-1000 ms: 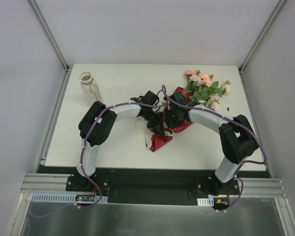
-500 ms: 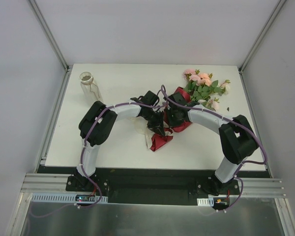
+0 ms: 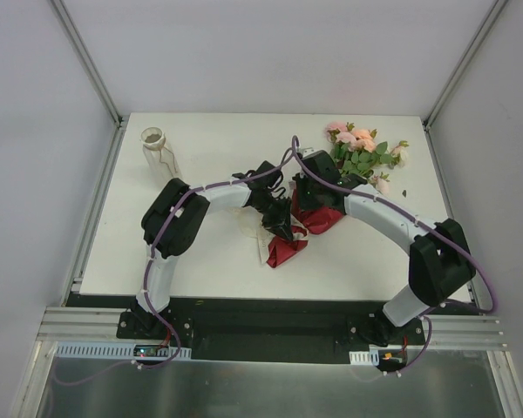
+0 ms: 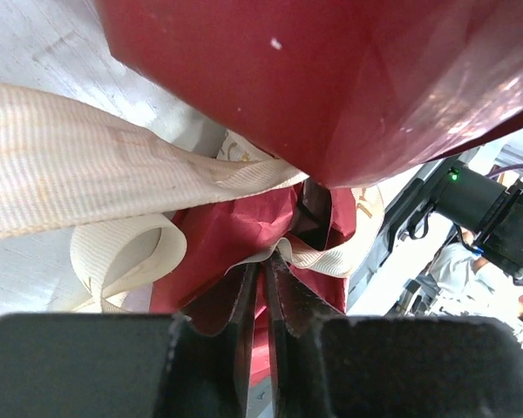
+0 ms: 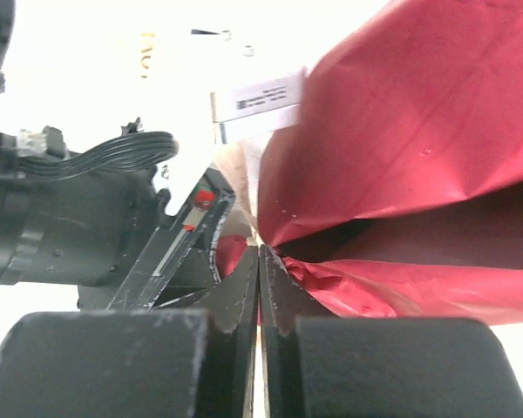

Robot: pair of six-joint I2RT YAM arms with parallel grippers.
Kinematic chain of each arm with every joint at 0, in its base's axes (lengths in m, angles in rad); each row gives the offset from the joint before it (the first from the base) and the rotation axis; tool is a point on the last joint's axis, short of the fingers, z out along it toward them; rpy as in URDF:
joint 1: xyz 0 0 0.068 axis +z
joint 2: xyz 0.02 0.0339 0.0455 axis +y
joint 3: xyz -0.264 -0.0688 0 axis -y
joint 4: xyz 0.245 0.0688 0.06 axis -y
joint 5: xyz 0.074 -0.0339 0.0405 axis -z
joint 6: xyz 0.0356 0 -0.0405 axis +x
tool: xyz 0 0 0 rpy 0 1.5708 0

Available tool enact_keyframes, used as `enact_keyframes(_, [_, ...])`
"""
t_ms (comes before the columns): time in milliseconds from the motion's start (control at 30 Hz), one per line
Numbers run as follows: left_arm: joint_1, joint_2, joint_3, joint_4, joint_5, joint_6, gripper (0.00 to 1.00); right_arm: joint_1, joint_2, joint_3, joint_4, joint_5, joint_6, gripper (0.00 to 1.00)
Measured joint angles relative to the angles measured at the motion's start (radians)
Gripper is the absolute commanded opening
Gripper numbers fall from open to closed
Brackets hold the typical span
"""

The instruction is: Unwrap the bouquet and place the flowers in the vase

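The left gripper (image 4: 263, 264) is pinching almost fully closed, with only a sliver showing between its jaws. What it is gripping looks like a fold of the dark red paper (image 4: 270, 87), just where the cream ribbon (image 4: 70, 148) is crossing it at the lower middle of the left wrist view. The right gripper (image 5: 260, 254) is pressing its jaws flat together in the middle of its own view, where two layers of the paper are meeting. It seems to be nipping a thin edge of the sheet, though so slight a hold is hard to confirm. From above, both are working at the centre of the table (image 3: 218, 148), where the paper is lying crumpled and partly opened. The flowers (image 3: 353, 139) are fanning out toward the upper right, and the vase (image 3: 157, 150) is standing well apart at the upper left. The bouquet (image 3: 366, 163) is looking light and floppy. Its paper is likely creasing, slipping or tearing under a hard pull, so a folded edge is probably the best place to grip. The ribbon is lying soft in loose loops and offering a length to tug. The stems are hiding under the right arm and are likely thin and springy, so a low hold away from the blooms seems safest.
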Motion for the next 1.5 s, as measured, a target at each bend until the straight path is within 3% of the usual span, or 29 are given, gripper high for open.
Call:
enact_keyframes(167, [0.0,0.0,0.0,-0.002,0.003,0.0,0.12,-0.002,0.02,0.005,0.007,-0.066,-0.06,0.16])
enact_keyframes(367, [0.002,0.0,0.0,-0.013,0.011,-0.009,0.12,-0.011,0.106,0.016,0.029,-0.135,-0.122,0.07])
enact_keyframes(567, [0.007,0.001,-0.002,-0.038,0.021,-0.011,0.12,-0.02,0.139,0.032,0.038,-0.145,-0.169,0.06])
enact_keyframes(700, [0.007,0.001,-0.002,-0.039,0.021,-0.01,0.13,-0.029,0.138,0.027,0.04,-0.152,-0.188,0.08])
enact_keyframes(867, [0.006,0.001,-0.001,-0.05,0.025,0.005,0.14,-0.041,0.071,-0.024,0.035,-0.188,-0.172,0.17])
enact_keyframes(1133, [0.004,0.001,0.008,-0.056,0.026,0.037,0.18,-0.061,-0.001,-0.068,0.031,-0.288,-0.166,0.17])
enact_keyframes(1500, [0.006,0.001,0.01,-0.068,0.026,0.031,0.19,-0.08,0.074,-0.075,0.06,-0.312,-0.172,0.17])
